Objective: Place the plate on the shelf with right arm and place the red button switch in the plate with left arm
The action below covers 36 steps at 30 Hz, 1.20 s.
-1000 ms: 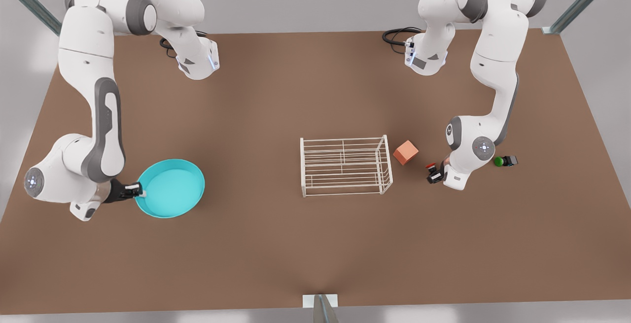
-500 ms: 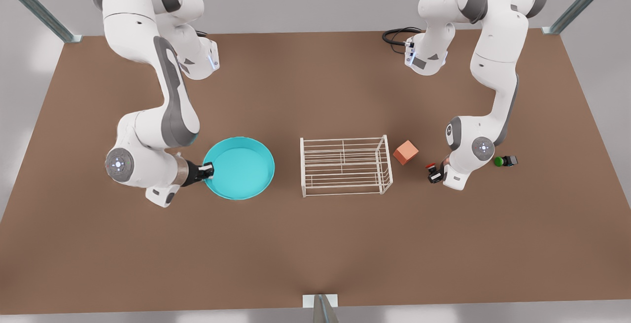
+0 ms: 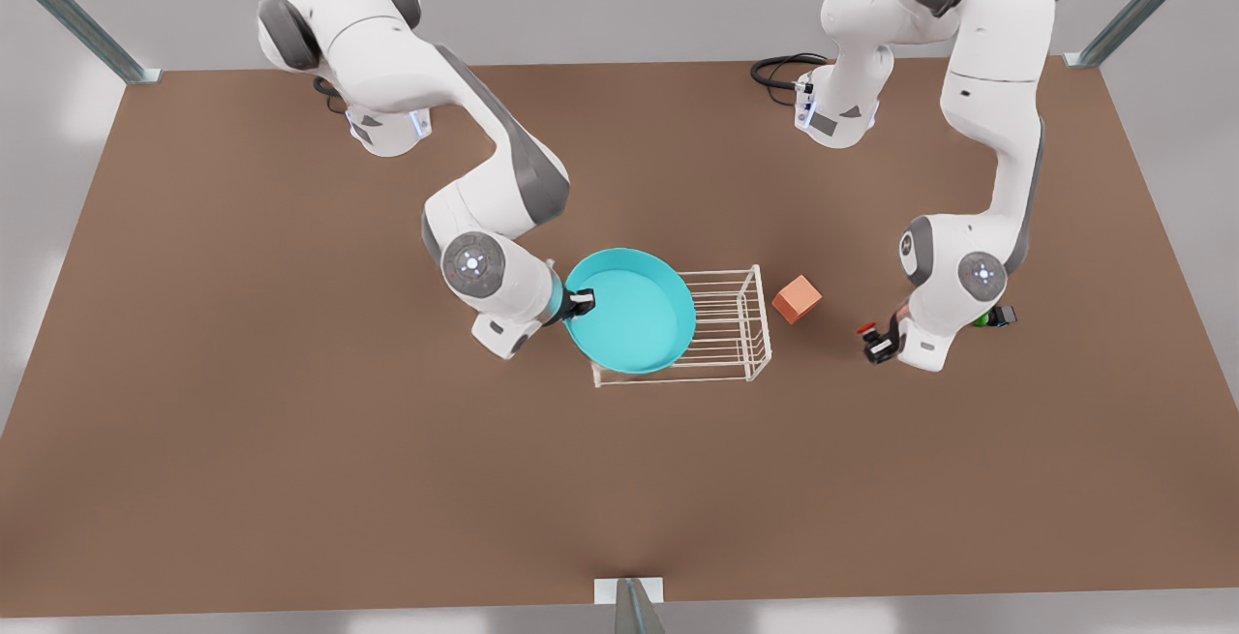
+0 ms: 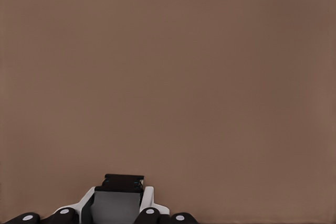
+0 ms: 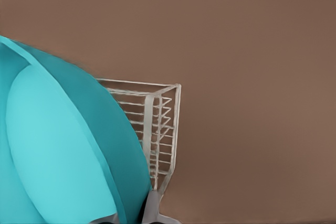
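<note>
1. Gripping the plate (image 3: 631, 313) by its rim, the right gripper (image 3: 581, 303) had carried it over the shelf (image 3: 733, 326).
2. Beyond the orange cube (image 3: 797, 298), the left gripper (image 3: 879, 344) clamped the red button switch (image 3: 868, 330), lifted since before.

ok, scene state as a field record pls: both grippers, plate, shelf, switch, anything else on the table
right gripper: shut on the plate's rim, at the front view's left end of the shelf
plate: held, over the shelf's left half in the front view; whether it rests on the bars cannot be told
shelf: white wire rack, mid-table, upright
left gripper: shut on the red button switch, at the front view's right
red button switch: in the left gripper, not in the plate
orange cube: on the table between shelf and left gripper
green button switch: partly hidden behind the left arm
</note>
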### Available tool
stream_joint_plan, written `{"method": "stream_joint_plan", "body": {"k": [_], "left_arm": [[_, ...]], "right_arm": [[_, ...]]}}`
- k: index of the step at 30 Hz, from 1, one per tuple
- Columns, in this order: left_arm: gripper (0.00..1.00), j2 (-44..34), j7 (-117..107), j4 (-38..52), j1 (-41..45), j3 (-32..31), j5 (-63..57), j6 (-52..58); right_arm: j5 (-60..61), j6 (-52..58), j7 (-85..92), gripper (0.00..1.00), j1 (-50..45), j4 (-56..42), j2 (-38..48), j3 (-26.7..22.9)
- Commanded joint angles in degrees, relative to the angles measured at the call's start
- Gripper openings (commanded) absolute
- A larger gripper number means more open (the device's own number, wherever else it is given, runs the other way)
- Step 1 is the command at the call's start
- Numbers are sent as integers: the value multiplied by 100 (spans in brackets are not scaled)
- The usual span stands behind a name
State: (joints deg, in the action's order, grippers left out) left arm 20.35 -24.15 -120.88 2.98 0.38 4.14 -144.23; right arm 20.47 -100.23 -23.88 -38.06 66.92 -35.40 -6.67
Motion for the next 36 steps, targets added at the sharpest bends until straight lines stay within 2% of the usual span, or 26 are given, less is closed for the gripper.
{"method": "stream_joint_plan", "body": {"k": [1,3,8,9,10,14,17,19,20,21,22,23,27,34,35,36], "left_arm": [[43,-162,253,83,1,-3,51,729],[43,-321,227,135,10,-30,51,922],[43,-558,-282,953,89,-311,34,2258],[43,-602,-406,1023,89,-407,34,2364],[43,-646,-520,1102,98,-513,34,2549],[43,-901,-1337,1164,660,-522,34,2944],[43,-910,-2233,1286,1003,-794,34,2962],[43,-796,-2849,1515,1021,-1154,34,2962],[43,-611,-3156,1743,1056,-1313,34,2962],[43,-435,-3446,2016,1240,-1322,25,2953],[43,-339,-3701,2183,1381,-1322,-71,2953],[43,-163,-3956,2411,1530,-1322,-151,2953],[43,400,-4616,2596,2005,-1322,-511,2698],[44,593,-5064,2895,2234,-1322,-590,2645],[86,593,-5064,2895,2234,-1322,-608,2645],[100,593,-5055,2895,2234,-1313,-643,2645]], "right_arm": [[-34,-497,-4256,19,-228,-13,-46,8],[-34,-814,-4590,19,-448,-13,-195,16],[-70,-1086,-4950,20,-668,-118,-415,34],[-70,-1078,-4959,39,-668,-118,-415,34],[-70,-1078,-4959,100,-668,-118,-415,25],[-70,-1078,-4898,100,-668,-118,-389,-115],[-34,-604,-4644,100,-352,-118,261,-133],[-8,697,-2896,100,588,-101,956,-72],[-34,1347,-1446,100,1159,-57,1176,-89],[-87,1673,145,100,1731,31,1290,-229],[-587,1744,1262,100,1767,137,1316,-546],[-1106,1691,2019,100,1837,181,1325,-590],[-1247,1788,2072,100,1916,216,1264,-669],[-1344,1823,1975,100,2031,216,1220,-819],[-1379,1823,1975,100,2022,216,1220,-801],[-1379,1814,1993,100,2022,216,1220,-801]]}}
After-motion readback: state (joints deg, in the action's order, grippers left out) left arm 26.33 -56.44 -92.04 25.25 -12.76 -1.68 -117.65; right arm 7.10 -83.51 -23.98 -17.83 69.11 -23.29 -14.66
